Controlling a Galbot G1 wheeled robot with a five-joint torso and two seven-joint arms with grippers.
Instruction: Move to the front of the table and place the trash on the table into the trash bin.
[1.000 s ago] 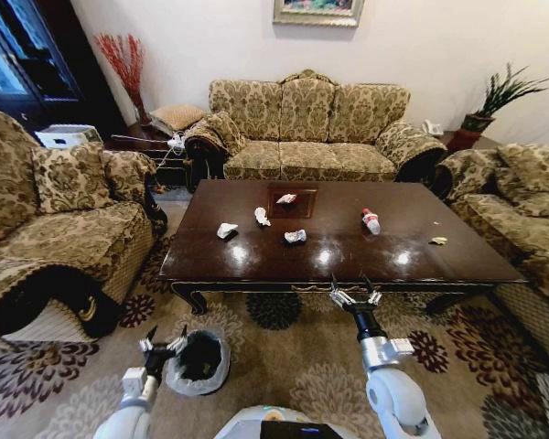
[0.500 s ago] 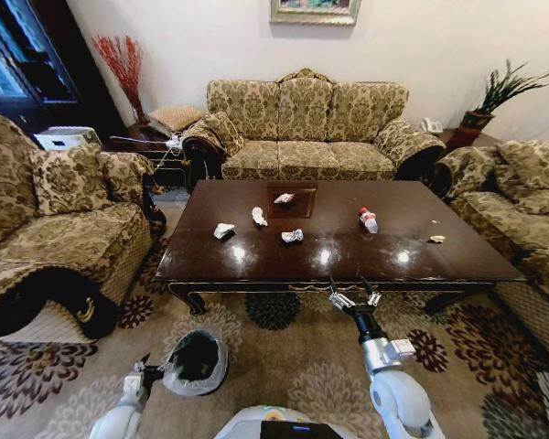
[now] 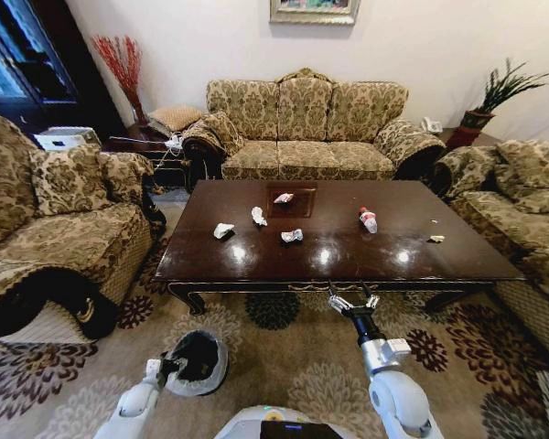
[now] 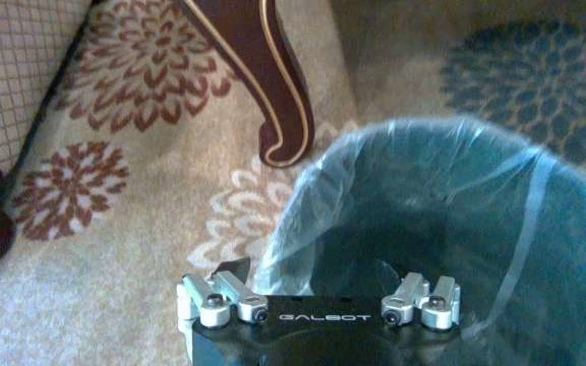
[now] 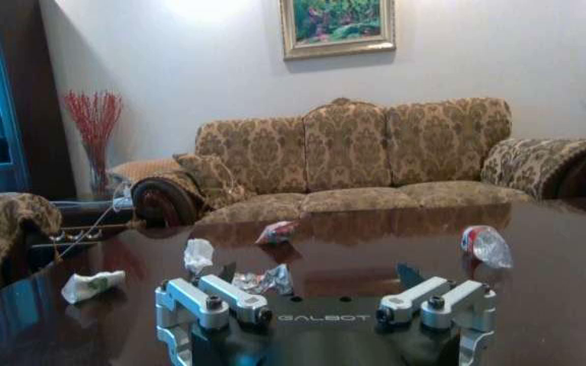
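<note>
The dark glossy table (image 3: 412, 265) stands in front of me. On it lie several crumpled white scraps of trash (image 3: 223, 230) (image 5: 199, 252) and a small clear bottle (image 3: 369, 219) (image 5: 487, 244) with a red cap. The trash bin (image 3: 198, 362) (image 4: 456, 229), lined with a translucent bag, stands on the carpet by the table's front left leg (image 4: 272, 91). My left gripper (image 3: 167, 368) (image 4: 319, 293) hangs open at the bin's near rim, holding nothing. At the table's front edge my right gripper (image 3: 352, 300) (image 5: 319, 273) is open and empty, facing the trash.
Patterned sofas ring the table: one behind it (image 3: 306, 128), an armchair at the left (image 3: 64, 219), another at the right (image 3: 522, 201). A small yellowish scrap (image 3: 436, 239) lies near the table's right front. Floral carpet (image 3: 293, 366) covers the floor before the table.
The left arm dropped lower to the bin's near rim. The view stayed nearly the same. The right arm barely moved.
</note>
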